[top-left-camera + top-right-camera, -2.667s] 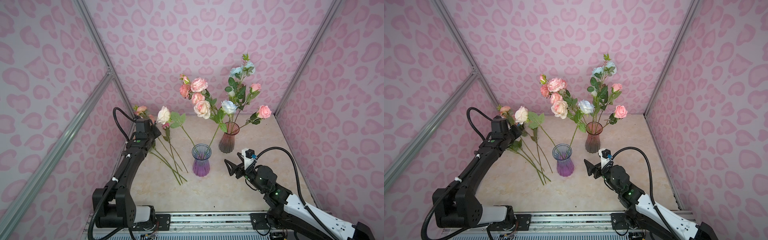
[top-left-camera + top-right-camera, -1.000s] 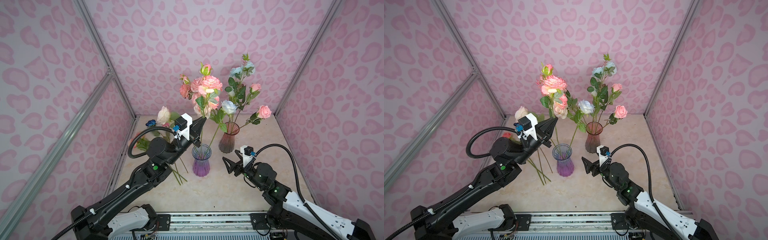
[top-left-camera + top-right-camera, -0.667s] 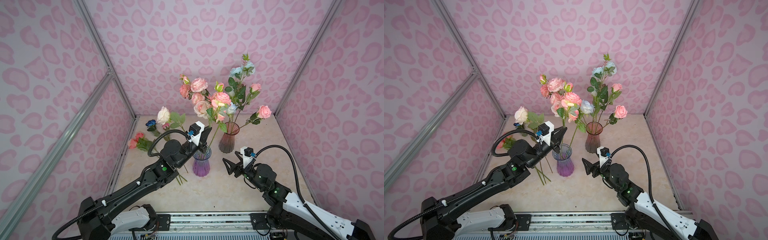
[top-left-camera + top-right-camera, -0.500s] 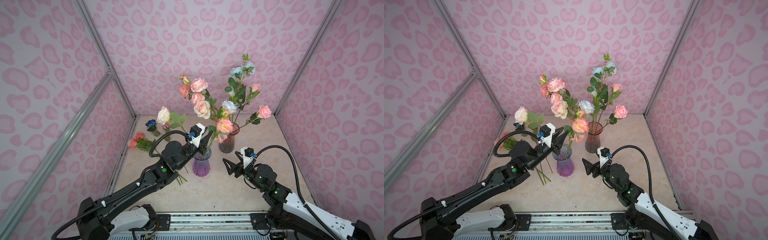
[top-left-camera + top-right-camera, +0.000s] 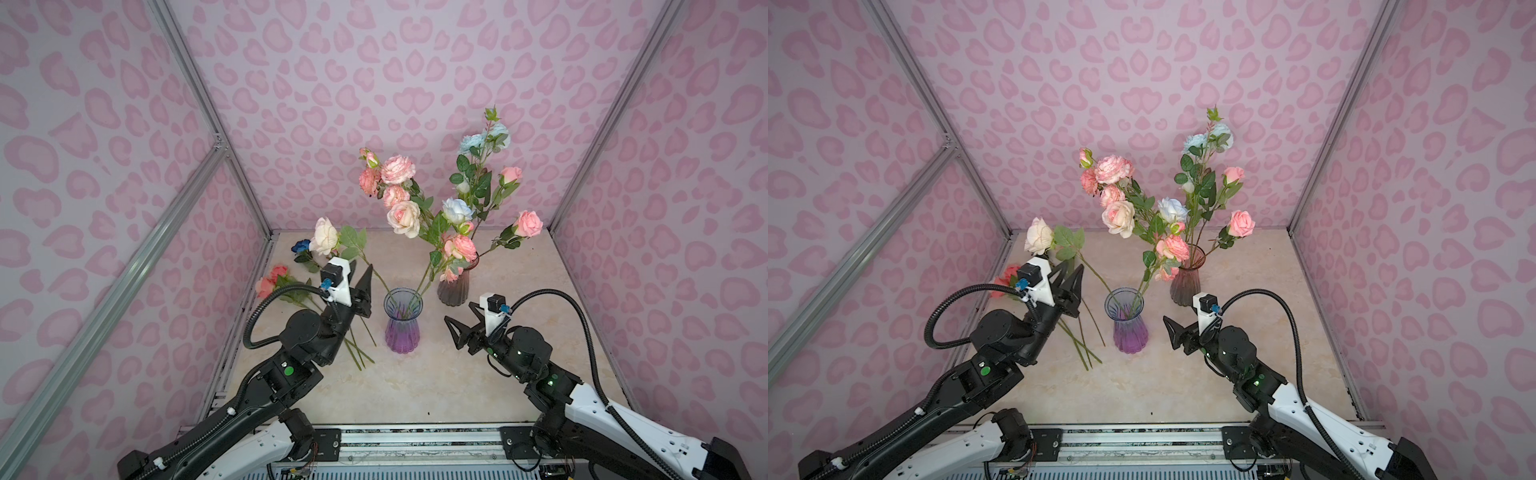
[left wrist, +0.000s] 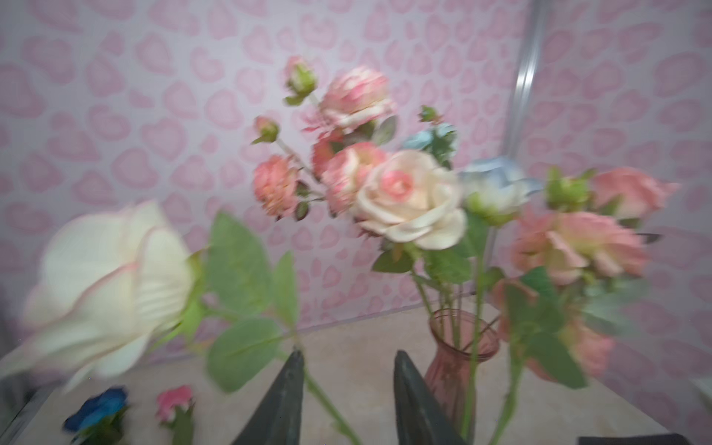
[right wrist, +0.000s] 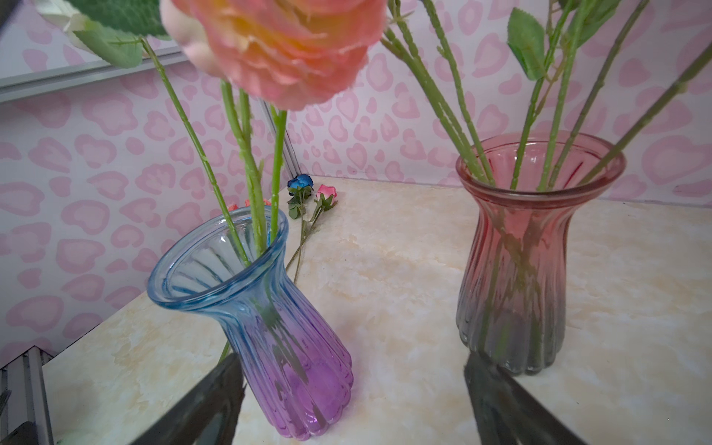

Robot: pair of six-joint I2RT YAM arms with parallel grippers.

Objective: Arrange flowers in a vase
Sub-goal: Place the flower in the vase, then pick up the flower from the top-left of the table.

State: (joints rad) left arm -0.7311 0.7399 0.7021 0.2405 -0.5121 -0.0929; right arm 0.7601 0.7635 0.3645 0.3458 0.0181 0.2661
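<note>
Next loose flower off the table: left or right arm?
Left. The left gripper, open and empty, is right by the loose flowers lying on its side of the table. The right gripper, also open, is beyond the purple vase from them and would likely have to reach around it.

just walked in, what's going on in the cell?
Two arms are arranging artificial flowers. The blue-purple vase and the pink vase each already hold several. The left gripper hangs open and empty beside the blue-purple vase. The right gripper is open too, low near both vases. A few loose flowers lie on the table on the left arm's side.
</note>
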